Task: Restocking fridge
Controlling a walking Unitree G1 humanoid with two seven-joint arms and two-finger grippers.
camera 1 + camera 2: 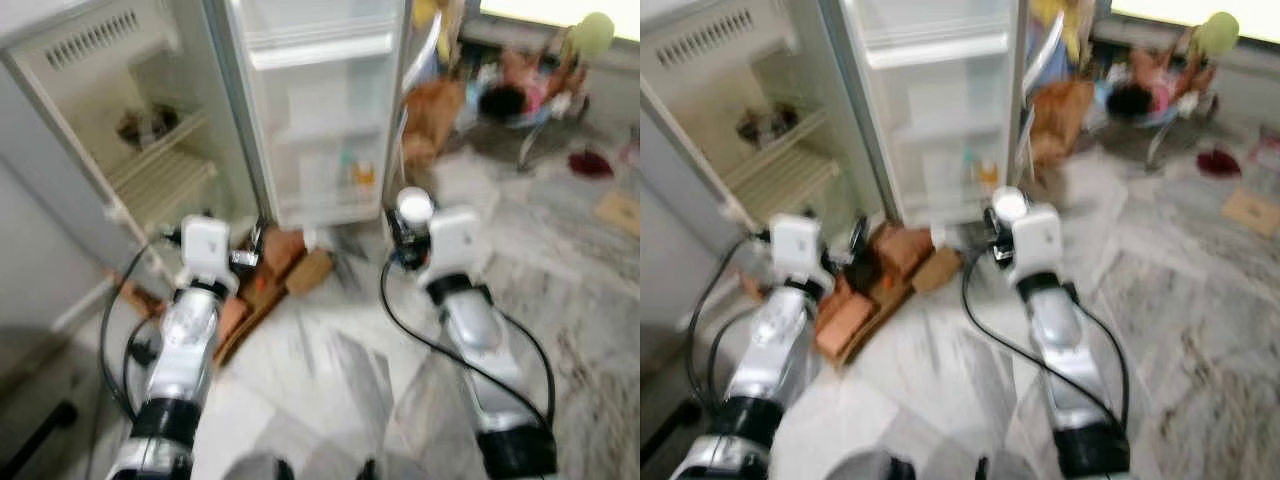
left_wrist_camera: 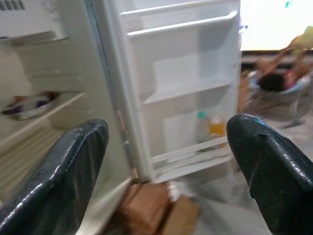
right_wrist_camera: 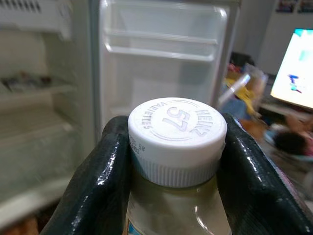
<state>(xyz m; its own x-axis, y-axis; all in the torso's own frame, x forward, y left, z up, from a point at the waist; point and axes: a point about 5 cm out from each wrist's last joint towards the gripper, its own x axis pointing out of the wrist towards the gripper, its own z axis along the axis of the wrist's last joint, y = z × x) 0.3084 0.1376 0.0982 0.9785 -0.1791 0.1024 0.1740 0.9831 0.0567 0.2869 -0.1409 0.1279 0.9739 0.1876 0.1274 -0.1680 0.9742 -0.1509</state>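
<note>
So our right tool point(image 3: 171, 161) is clamped on a Heinz bottle point(image 3: 176, 142) just under its white cap, carried upright in front of us. The left tool point(image 2: 166, 161) is spread wide with nothing in it. We reckon we're mid-carry, heading for the open fridge point(image 1: 150, 120). Its door point(image 1: 320, 110) hangs at 12 o'clock, with a couple of small bottles point(image 1: 355, 172) already on the lowest door shelf. Cardboard boxes point(image 1: 880, 270) litter the floor by the fridge's foot. Next we'd step closer and line the bottle up with a free door shelf.
</note>
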